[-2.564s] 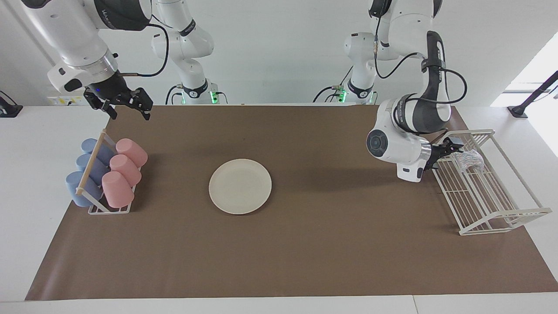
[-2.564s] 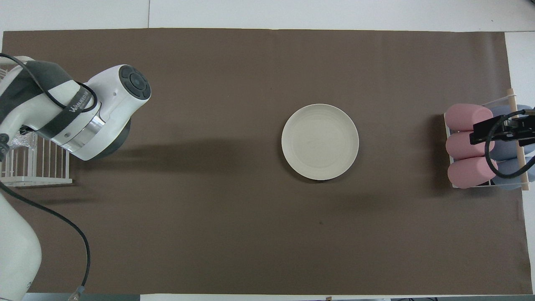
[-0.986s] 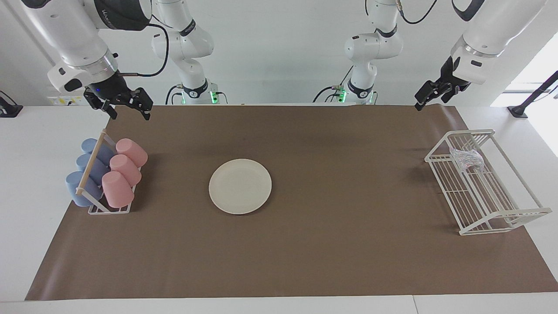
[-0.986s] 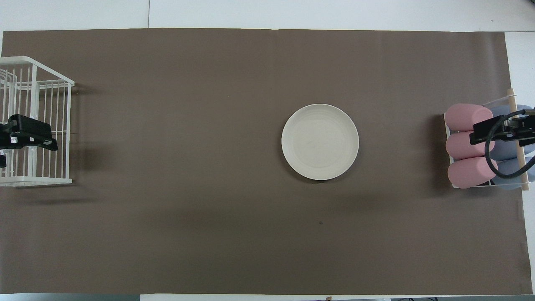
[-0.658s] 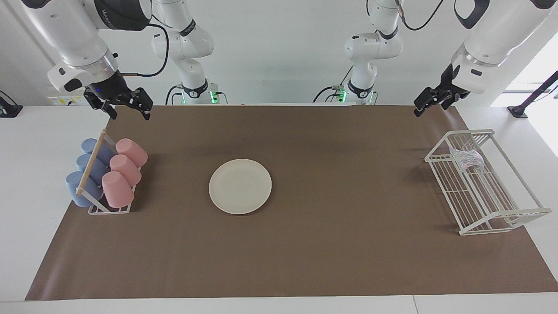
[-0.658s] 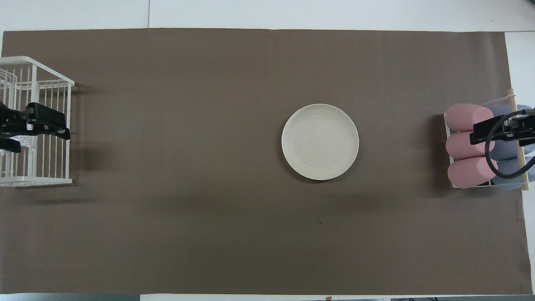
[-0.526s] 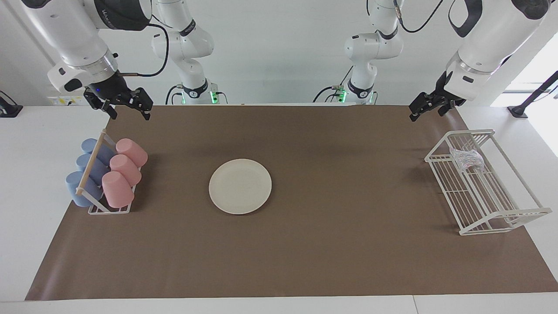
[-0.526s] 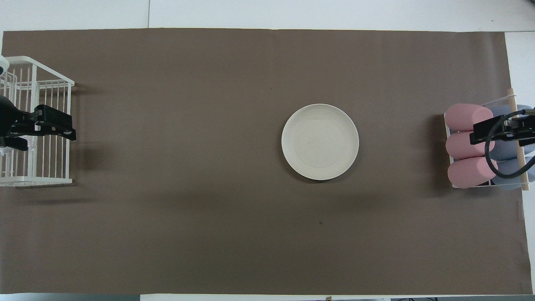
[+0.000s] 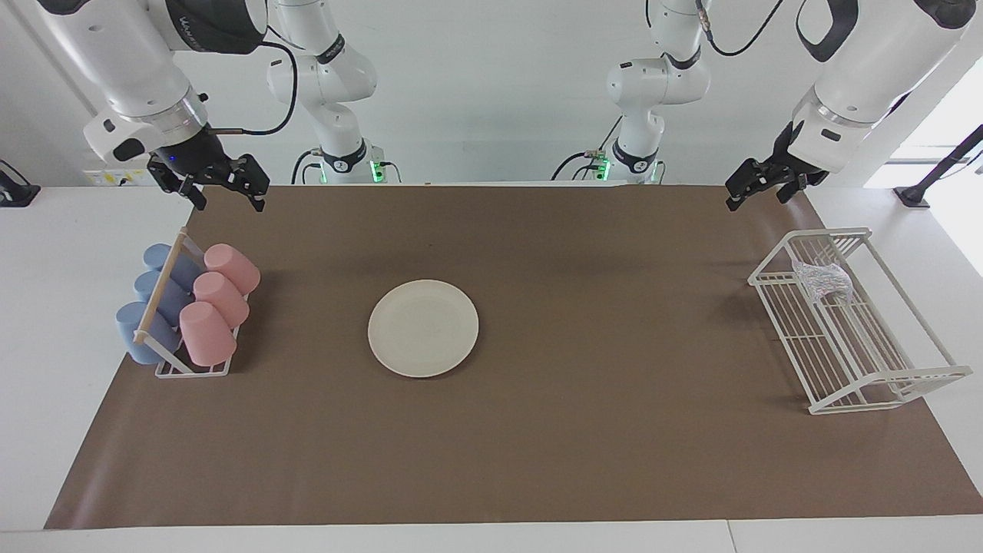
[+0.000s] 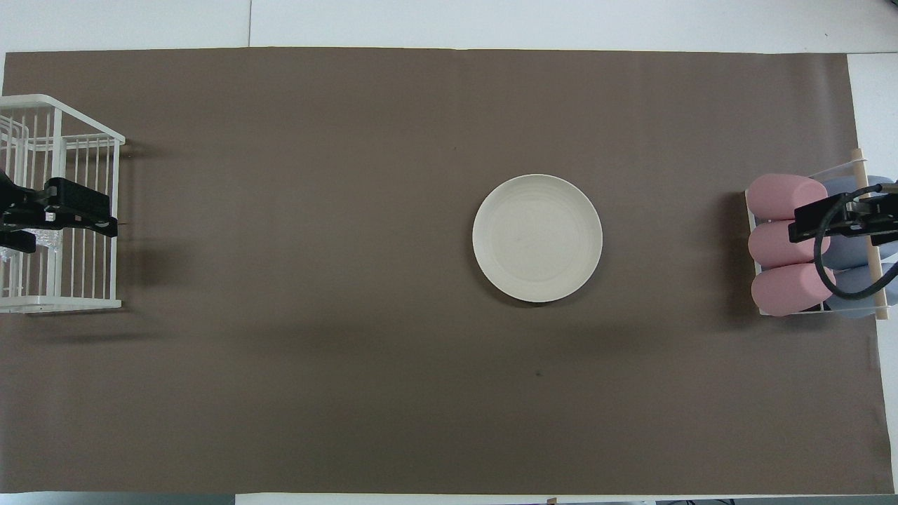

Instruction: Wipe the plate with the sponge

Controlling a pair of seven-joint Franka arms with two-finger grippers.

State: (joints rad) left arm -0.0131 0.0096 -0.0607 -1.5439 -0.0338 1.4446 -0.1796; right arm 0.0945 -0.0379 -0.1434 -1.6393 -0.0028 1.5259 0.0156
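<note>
The left gripper point(image 9: 756, 188), a black two-finger unit on a white arm, hangs raised over the white wire rack point(image 9: 891, 384), jaws spread wide and empty. The right gripper point(image 9: 223, 187), equally spread and empty, waits raised over the wooden-barred cup rack point(image 9: 165, 288) of pink and blue cups.

Status: judged from the layout, no wiping contact is in progress; the sponge is not in hand.

The small, soft, silvery-white mesh sponge point(image 9: 823, 280), a crumpled wad, lies in the wire rack at its end nearer the robots. The round, flat, cream-white plate point(image 9: 423, 328), smooth with a shallow rim, rests bare on the matte brown mat point(image 9: 584, 430), well apart from the sponge.
</note>
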